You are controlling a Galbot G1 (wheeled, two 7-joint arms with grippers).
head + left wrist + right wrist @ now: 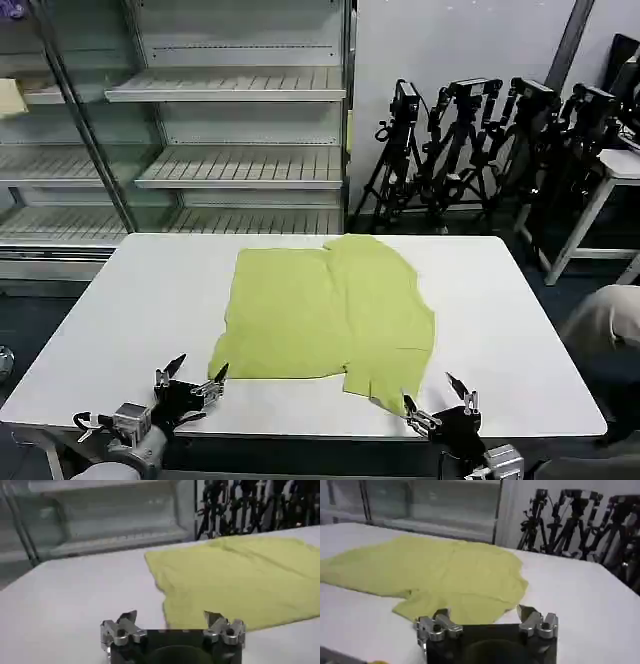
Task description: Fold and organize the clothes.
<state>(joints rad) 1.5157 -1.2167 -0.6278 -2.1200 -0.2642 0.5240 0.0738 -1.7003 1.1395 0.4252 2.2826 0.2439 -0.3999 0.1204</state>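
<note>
The lime yellow-green T-shirt (325, 310) lies spread and partly folded on the middle of the white table (150, 300); it also shows in the left wrist view (235, 580) and the right wrist view (445, 575). My left gripper (197, 377) hovers open by the table's front edge, just off the shirt's near left corner, and appears again in its own view (170, 617). At the front edge near the shirt's near right corner my right gripper (433, 394) stands open too (482, 614). Neither holds anything.
Empty metal shelving (230, 130) stands behind the table. Several black tripods (480, 140) crowd the back right, beside a white bench (610, 190). Bare tabletop lies on both sides of the shirt.
</note>
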